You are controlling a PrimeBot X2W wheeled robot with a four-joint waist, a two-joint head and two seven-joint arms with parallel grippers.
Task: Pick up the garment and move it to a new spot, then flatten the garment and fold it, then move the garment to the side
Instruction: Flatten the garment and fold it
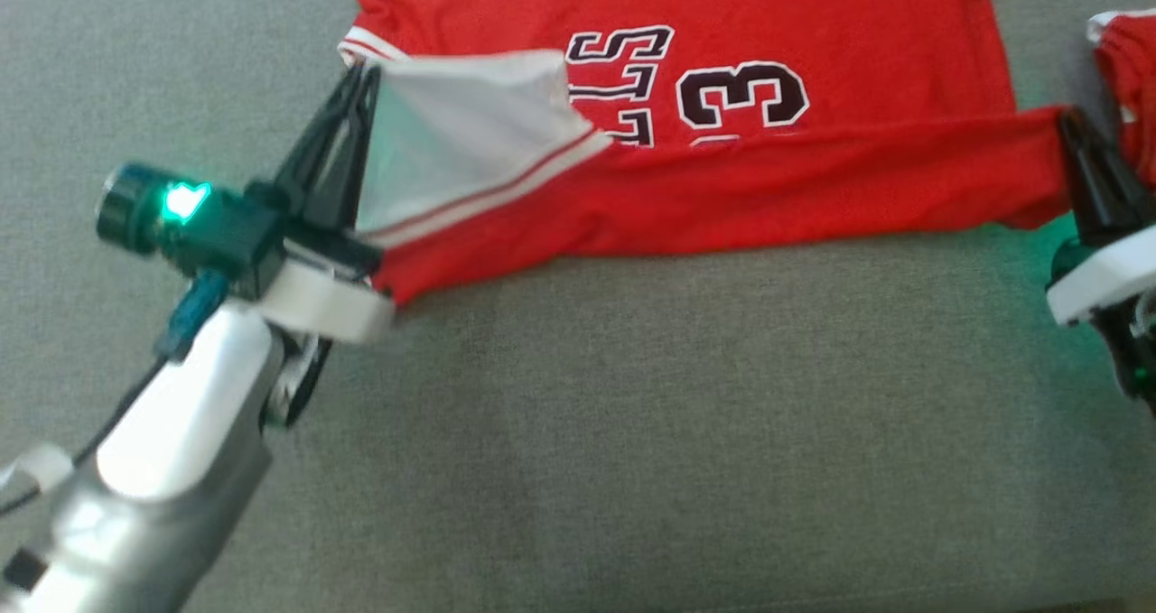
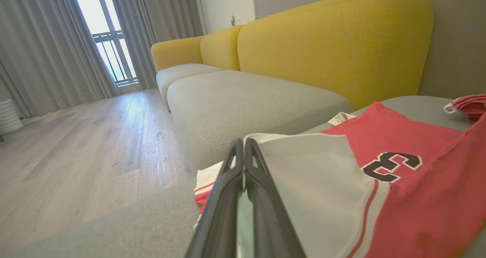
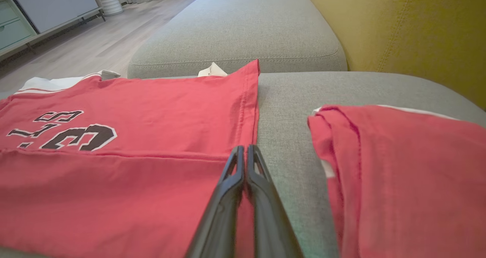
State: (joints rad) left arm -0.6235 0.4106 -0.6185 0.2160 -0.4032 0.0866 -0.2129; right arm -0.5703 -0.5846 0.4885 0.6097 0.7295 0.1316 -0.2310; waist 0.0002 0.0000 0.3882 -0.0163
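Left hand (image 1: 363,76): my fingers are pressed together, pinching the white-trimmed corner of the red jersey (image 1: 768,189). Right hand (image 1: 1072,124): likewise closed, clamped on the opposite corner of the same edge. That edge is folded over the lettering. The rest lies flat on the grey sofa cushion (image 1: 632,414). A second red garment (image 3: 398,166) lies near, to the right.

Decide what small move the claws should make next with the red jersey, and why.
Probably open both claws and let go of the corners. The left claw and right claw are each shut on a corner of the jersey, and the folded strip already reaches the number.
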